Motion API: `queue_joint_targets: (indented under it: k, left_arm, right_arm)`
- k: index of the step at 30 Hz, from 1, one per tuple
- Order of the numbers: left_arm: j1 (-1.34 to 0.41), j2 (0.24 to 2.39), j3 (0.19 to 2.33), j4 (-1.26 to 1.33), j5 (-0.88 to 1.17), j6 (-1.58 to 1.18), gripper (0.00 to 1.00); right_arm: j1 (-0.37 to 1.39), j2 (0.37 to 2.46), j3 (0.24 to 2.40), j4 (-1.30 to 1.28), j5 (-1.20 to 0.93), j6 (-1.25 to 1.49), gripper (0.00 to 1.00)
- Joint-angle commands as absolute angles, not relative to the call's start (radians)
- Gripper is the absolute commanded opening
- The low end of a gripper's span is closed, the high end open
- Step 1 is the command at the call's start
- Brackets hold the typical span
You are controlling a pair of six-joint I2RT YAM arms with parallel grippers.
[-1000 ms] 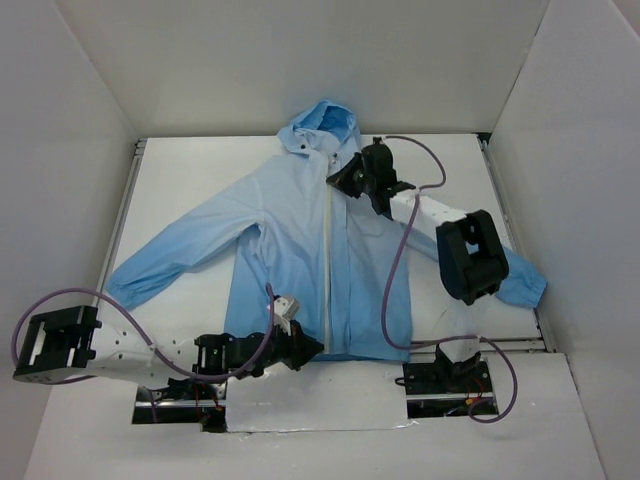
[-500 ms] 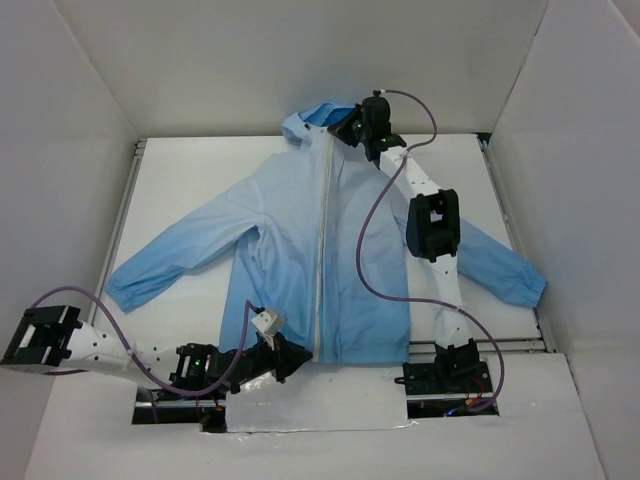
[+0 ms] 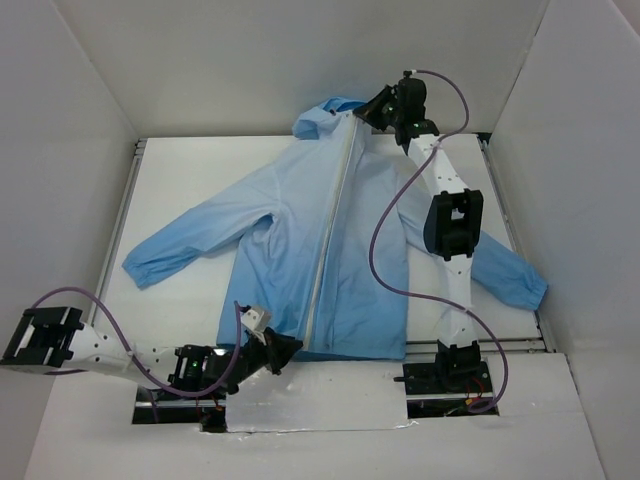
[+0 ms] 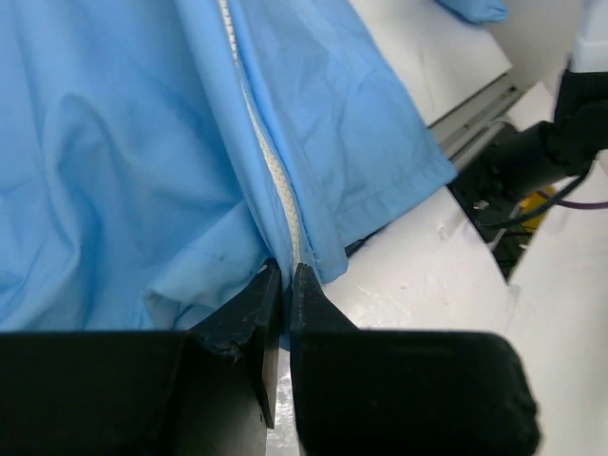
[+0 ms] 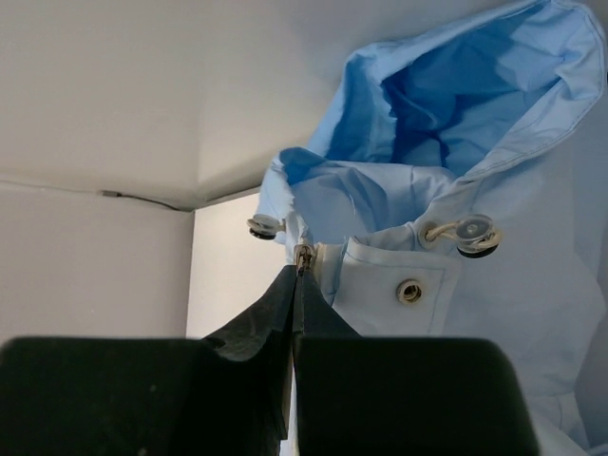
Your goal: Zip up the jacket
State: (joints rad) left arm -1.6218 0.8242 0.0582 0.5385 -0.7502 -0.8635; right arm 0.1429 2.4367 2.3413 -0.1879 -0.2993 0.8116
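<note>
The light blue hooded jacket lies front up on the white table, its white zipper running from hem to collar. My left gripper is shut on the jacket's bottom hem at the zipper's foot; the wrist view shows the hem pinched between the fingers. My right gripper is stretched to the far end at the collar, shut on the metal zipper pull just under the hood. The collar is lifted off the table there.
White walls enclose the table on three sides; the far wall is close behind the right gripper. A metal rail runs along the table's left edge. The right arm's base and cables stand beside the hem.
My right gripper has travelled up the zipper from chest height to the collar and on toward the far right. The jacket has shifted and stretched rightward. My left gripper slid slightly back with the hem.
</note>
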Motion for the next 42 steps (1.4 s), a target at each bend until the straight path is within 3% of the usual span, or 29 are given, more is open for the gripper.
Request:
queue_joint_targets:
  k: [1, 3, 4, 6, 7, 8, 9, 11, 12, 14, 15, 18, 23, 30, 35, 42]
  left_arm:
    - [-1.655, 0.859, 0.081, 0.461, -0.701, -0.937, 0.00]
    - [-1.655, 0.896, 0.156, 0.349, -0.742, -0.971, 0.03]
    - [-1.655, 0.908, 0.182, 0.306, -0.782, -0.997, 0.25]
    - [-1.655, 0.934, 0.251, 0.206, -0.810, -1.008, 0.38]
    - [-1.655, 0.937, 0.267, 0.183, -0.827, -1.015, 0.47]
    - [-1.655, 0.933, 0.290, 0.164, -0.833, -1.025, 0.55]
    - [-1.655, 0.927, 0.298, 0.116, -0.844, -1.040, 0.63]
    - [-1.655, 0.892, 0.319, 0.048, -0.885, -1.113, 0.77]
    - [-1.655, 0.878, 0.328, -0.057, -0.906, -1.147, 0.96]
    - [-1.654, 0.839, 0.356, -0.179, -0.971, -1.271, 0.99]
    - [-1.649, 0.831, 0.389, -0.248, -0.994, -1.319, 0.99]
    - [-1.565, 0.824, 0.462, -0.489, -1.012, -1.413, 0.99]
    - [-1.154, 0.876, 0.616, -0.511, -0.807, -1.194, 0.99]
    - [-0.847, 0.931, 0.986, -0.690, -0.870, -0.947, 1.00]
    - [-0.724, 0.847, 1.146, -0.837, -0.954, -0.876, 0.99]
    - [-0.718, 0.675, 1.221, -0.940, -1.032, -0.743, 0.99]
  right_arm:
    - [0.068, 2.330, 2.408, 0.093, -0.250, 0.759, 0.00]
    - [0.069, 2.359, 2.411, 0.121, -0.307, 0.755, 0.00]
    - [0.069, 2.370, 2.421, 0.124, -0.337, 0.756, 0.02]
    - [0.069, 2.384, 2.421, 0.126, -0.350, 0.759, 0.25]
    - [0.069, 2.385, 2.425, 0.124, -0.357, 0.762, 0.45]
    - [0.069, 2.382, 2.430, 0.120, -0.360, 0.762, 0.54]
    - [0.071, 2.376, 2.440, 0.094, -0.357, 0.759, 0.60]
    - [0.069, 2.335, 2.459, 0.072, -0.354, 0.741, 0.61]
    - [0.068, 2.315, 2.464, 0.043, -0.347, 0.727, 0.67]
    - [0.068, 2.240, 2.474, -0.003, -0.325, 0.678, 0.81]
    - [0.069, 2.206, 2.476, -0.067, -0.308, 0.658, 1.00]
    - [0.074, 2.042, 2.404, -0.214, -0.263, 0.598, 1.00]
    - [0.109, 1.640, 2.148, -0.418, -0.192, 0.486, 1.00]
    - [0.173, 1.016, 1.543, -0.594, -0.086, 0.426, 1.00]
    - [0.173, 0.610, 1.323, -0.756, -0.026, 0.425, 1.00]
    - [0.172, 0.436, 1.224, -0.951, -0.060, 0.368, 1.00]
